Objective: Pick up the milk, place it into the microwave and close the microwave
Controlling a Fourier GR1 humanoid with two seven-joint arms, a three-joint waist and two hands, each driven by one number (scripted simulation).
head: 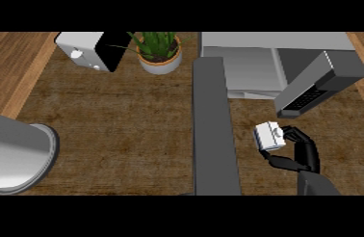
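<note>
Right hand (305,151) clamped on milk (270,136), carton held above table (107,135), just right of open door (213,135). Microwave (245,67) cavity lies ahead, slightly left of milk. Left hand unseen.

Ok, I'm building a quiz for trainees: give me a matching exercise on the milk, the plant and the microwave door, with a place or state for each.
Things:
1 milk
2 potted plant
3 microwave door

Places or states:
a swung open
b held in the right robot hand
c upright, top middle of the view

Pairs: 1-b, 2-c, 3-a
</note>
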